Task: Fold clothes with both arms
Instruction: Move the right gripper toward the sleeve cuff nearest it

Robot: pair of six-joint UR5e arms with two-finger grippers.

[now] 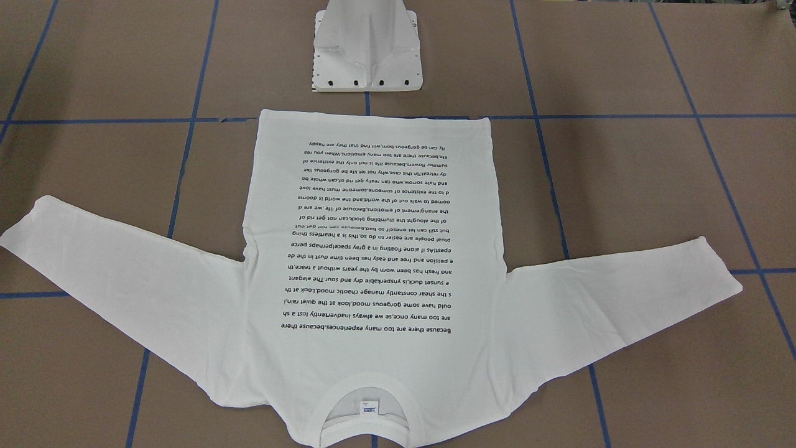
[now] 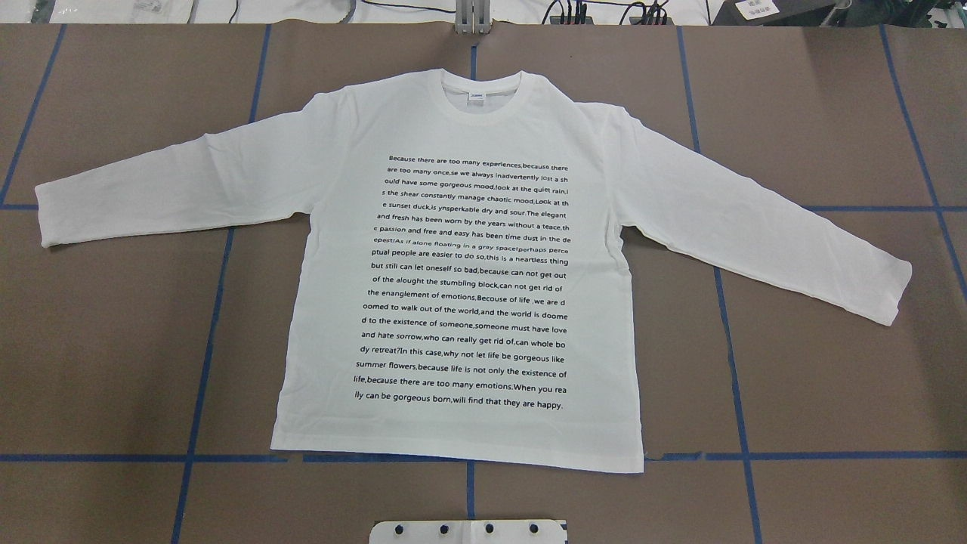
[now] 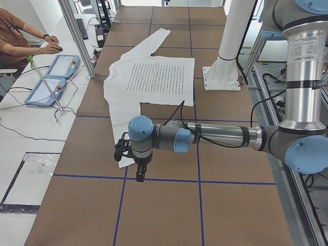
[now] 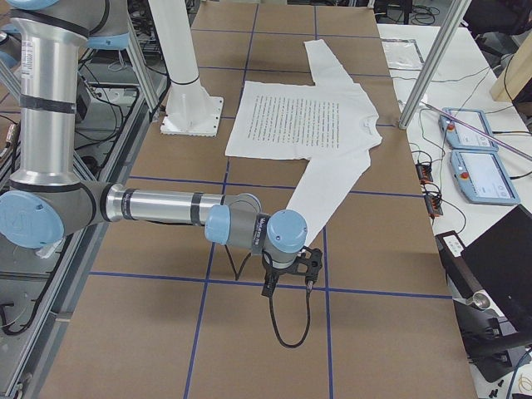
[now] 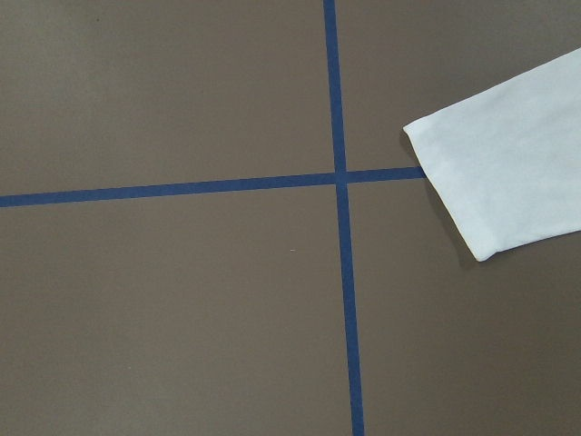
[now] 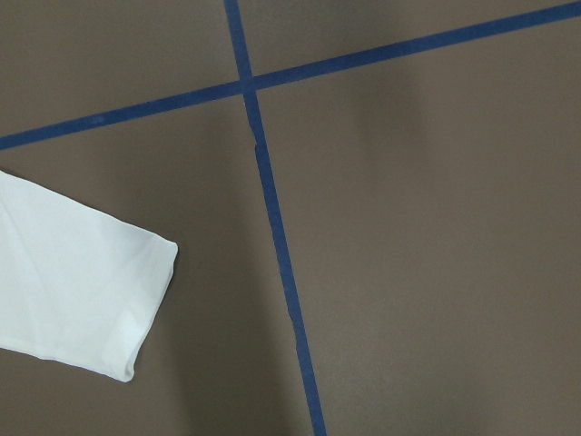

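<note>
The white long-sleeved shirt (image 2: 461, 264) lies flat on the brown table, black text side up, both sleeves spread, collar on the side away from the robot (image 1: 367, 410). My left gripper (image 3: 139, 176) hangs above the table past the left sleeve cuff (image 5: 508, 182). My right gripper (image 4: 287, 285) hangs above the table past the right sleeve cuff (image 6: 73, 291). Both grippers show only in the side views, so I cannot tell whether they are open or shut. Neither touches the shirt.
The white metal pedestal (image 1: 367, 50) stands just behind the shirt's hem. Blue tape lines (image 2: 468, 458) grid the table. An operator (image 3: 15, 36) and blue pendants (image 3: 54, 77) are at a side bench, with aluminium posts (image 4: 428, 62) at the table's far edge.
</note>
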